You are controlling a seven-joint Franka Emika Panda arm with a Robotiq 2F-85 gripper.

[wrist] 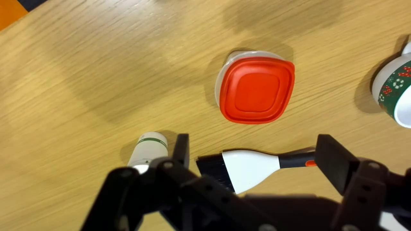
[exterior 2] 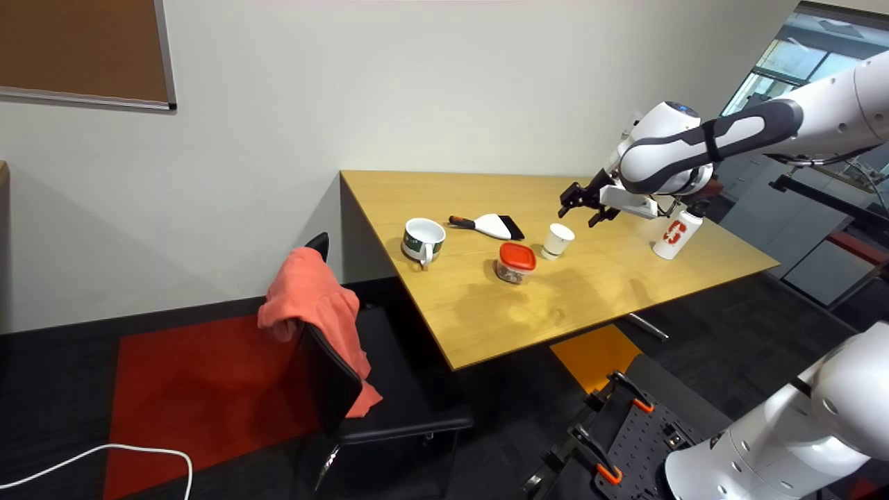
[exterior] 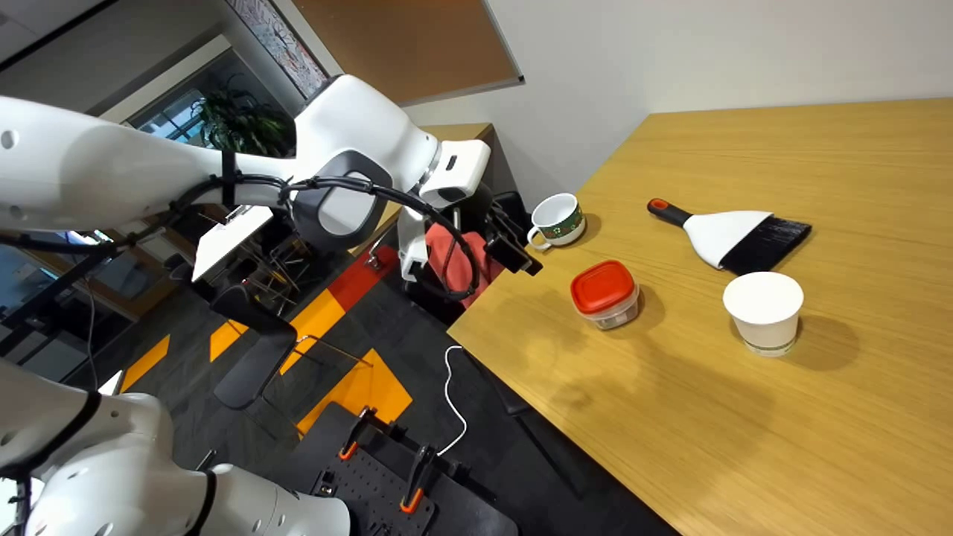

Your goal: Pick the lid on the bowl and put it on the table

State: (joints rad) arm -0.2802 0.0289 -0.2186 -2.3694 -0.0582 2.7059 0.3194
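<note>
While the arm [exterior: 112, 156] is stretched out with its wrist [exterior: 350, 149] bent downward, the hand [wrist: 252, 149] hangs above the counter [exterior 2: 472, 326], its 2 fingers [wrist: 182, 149] spread wide and tipped down. Ahead of the fingertips in the wrist view is the lid [wrist: 257, 91], seated on top of the bowl [exterior: 618, 316]. Lower than the hand, the brush [wrist: 252, 166] shows between the fingers; the cup [wrist: 149, 149] appears just beside 1 finger, the mug [wrist: 390, 85] farther out past the other.

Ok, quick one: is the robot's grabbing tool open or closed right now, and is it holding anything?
Tool: open, holding nothing; the brush showing past it in the wrist view lies on the table.
</note>
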